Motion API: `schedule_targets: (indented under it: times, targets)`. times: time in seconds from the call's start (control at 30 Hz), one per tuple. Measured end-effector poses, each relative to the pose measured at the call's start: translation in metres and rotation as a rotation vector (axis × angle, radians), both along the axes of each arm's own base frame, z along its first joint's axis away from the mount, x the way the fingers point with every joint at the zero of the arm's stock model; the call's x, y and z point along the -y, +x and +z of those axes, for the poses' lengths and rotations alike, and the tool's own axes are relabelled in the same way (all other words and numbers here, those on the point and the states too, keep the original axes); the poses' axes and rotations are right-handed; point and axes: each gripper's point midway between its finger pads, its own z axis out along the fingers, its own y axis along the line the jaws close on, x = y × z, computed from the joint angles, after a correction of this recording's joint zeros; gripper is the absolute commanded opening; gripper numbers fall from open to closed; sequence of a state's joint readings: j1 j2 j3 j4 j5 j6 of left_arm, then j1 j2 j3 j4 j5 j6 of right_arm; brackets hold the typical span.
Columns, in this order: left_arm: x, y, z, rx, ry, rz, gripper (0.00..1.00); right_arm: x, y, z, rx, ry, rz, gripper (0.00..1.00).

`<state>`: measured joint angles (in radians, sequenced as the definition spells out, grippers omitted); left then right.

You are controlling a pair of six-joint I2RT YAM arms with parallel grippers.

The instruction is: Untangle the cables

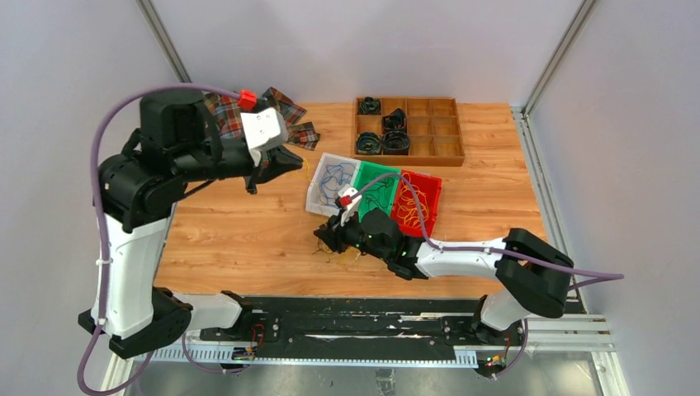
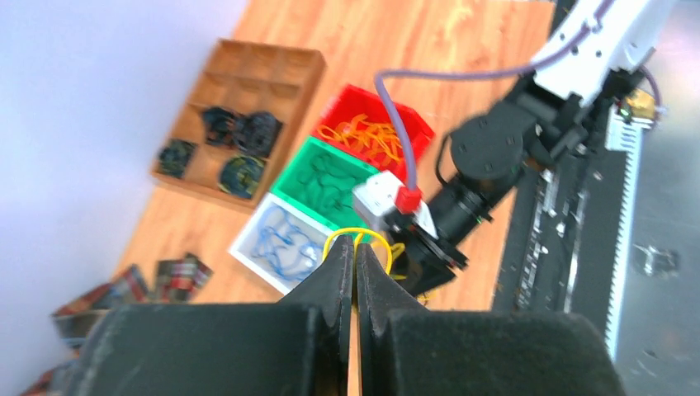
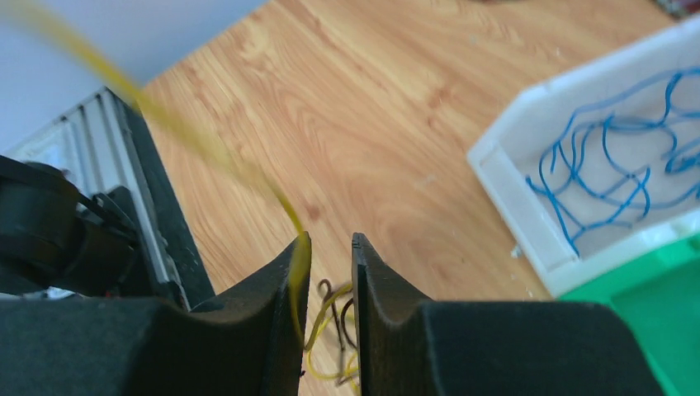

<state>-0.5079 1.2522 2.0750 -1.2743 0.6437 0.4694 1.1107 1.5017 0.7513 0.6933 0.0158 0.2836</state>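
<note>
- We see the left gripper (image 2: pixel 355 244) raised above the table (image 1: pixel 239 231). Its jaws are pressed together on a yellow strand (image 2: pixel 357 230) that loops at their tips.
- The right gripper (image 3: pixel 330 241) sits low over the wood with its jaws a narrow gap apart. A yellow wire (image 3: pixel 299 256) runs up past one inner face, and the jaws do not pinch it.
- The cables (image 3: pixel 328 313), a small yellow and dark clump, lie on the table under that gap, near the white bin (image 3: pixel 512 214) of blue wires. From above, the right wrist hides much of them.
- Beside it stand a green bin (image 1: pixel 381 198) and a red bin (image 1: pixel 435 188). The right arm's purple hose (image 2: pixel 462 74) crosses over them.
- Farther back are a wooden tray (image 1: pixel 442 148) holding black rolls (image 1: pixel 369 143), and a plaid cloth (image 1: pixel 289 106) beside the left arm.
</note>
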Motion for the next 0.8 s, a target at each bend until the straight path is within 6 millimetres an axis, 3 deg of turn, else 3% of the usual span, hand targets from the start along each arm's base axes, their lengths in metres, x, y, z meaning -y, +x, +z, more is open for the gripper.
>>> schedule_targets:
  times: [0.07,0.2,0.5,0.63,0.8]
  targets:
    - [-0.003,0.003,0.020,0.064,-0.022,0.023,0.00,0.003,0.000,-0.019,-0.025,-0.035,-0.013,0.24]
    - [-0.010,0.006,0.050,0.164,-0.050,0.063,0.00,0.004,0.003,-0.040,-0.050,-0.066,-0.035,0.24]
    - [-0.028,0.011,0.098,0.355,-0.094,0.160,0.00,0.008,0.001,-0.078,-0.119,-0.106,-0.055,0.23]
    - [-0.039,0.011,0.120,0.454,-0.133,0.218,0.01,0.007,0.000,-0.085,-0.143,-0.102,-0.061,0.23]
    - [-0.061,0.010,0.165,0.644,-0.232,0.333,0.00,0.009,-0.002,-0.100,-0.177,-0.114,-0.068,0.24]
